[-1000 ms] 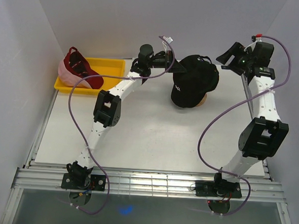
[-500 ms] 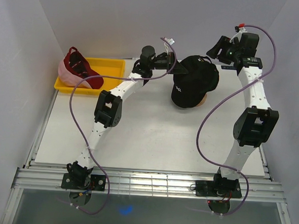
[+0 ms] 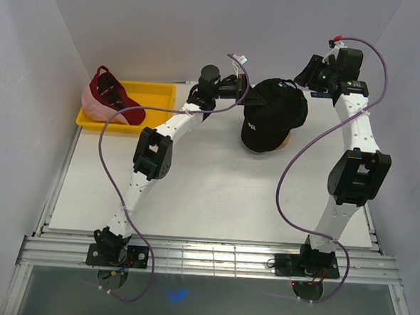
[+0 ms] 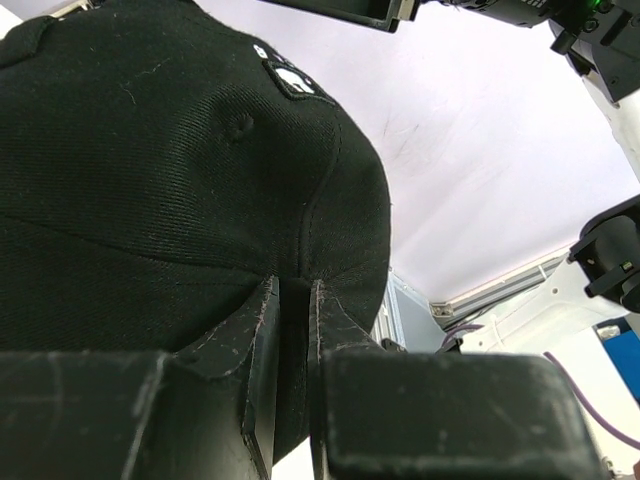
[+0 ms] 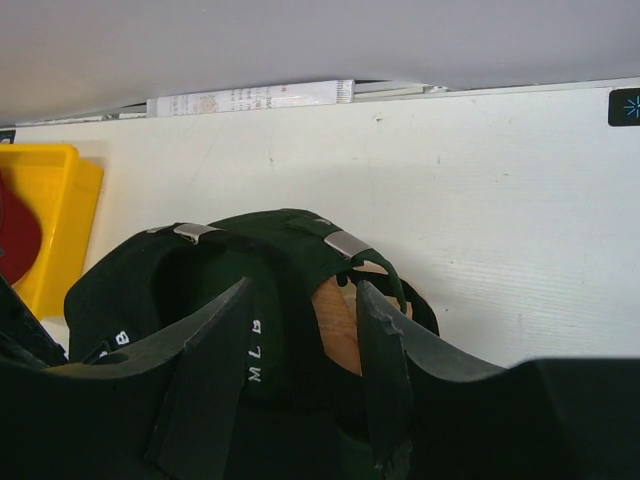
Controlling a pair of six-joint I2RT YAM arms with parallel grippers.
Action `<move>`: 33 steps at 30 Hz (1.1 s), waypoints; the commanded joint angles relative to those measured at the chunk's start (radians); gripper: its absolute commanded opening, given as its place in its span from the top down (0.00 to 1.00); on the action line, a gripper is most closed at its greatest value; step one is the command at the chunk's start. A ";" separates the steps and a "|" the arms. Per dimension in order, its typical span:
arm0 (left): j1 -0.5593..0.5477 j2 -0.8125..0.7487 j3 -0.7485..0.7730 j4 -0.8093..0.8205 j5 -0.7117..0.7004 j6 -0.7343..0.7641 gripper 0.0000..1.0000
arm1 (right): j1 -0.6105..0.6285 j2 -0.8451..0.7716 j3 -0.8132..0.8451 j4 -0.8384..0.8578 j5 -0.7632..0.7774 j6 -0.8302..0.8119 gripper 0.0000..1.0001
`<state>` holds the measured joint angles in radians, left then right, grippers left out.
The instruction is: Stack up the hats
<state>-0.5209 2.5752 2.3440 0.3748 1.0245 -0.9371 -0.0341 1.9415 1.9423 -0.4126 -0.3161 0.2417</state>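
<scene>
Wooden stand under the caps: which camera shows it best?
Right wrist view: the wooden stand shows bare in mid-frame. The top view shows only a sliver; in the left wrist view the black cap hides it.

Top external looks down from above and behind the arm bases, taking in the whole table [image 3: 207,200]. Left wrist sits tight against the black cap [image 4: 180,150], looking up over its crown; right wrist sees that same cap's open back from near, yellow tray [image 5: 70,200] at left.

Left gripper [image 3: 254,95] and right gripper [image 3: 306,70] flank black cap [image 3: 273,117]; table [image 3: 215,193] in front open.
</scene>
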 commanded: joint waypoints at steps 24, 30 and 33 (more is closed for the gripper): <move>-0.008 -0.093 -0.002 -0.028 -0.034 0.041 1.00 | 0.017 0.016 0.020 -0.003 -0.028 -0.059 0.53; -0.008 -0.090 0.003 -0.028 -0.037 0.040 1.00 | 0.022 0.022 0.026 -0.014 -0.028 -0.068 0.53; -0.008 -0.092 0.003 -0.030 -0.037 0.041 1.00 | 0.022 0.025 0.026 -0.014 -0.028 -0.068 0.54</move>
<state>-0.5213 2.5732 2.3440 0.3481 1.0058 -0.9134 -0.0181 1.9606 1.9408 -0.4229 -0.3252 0.1967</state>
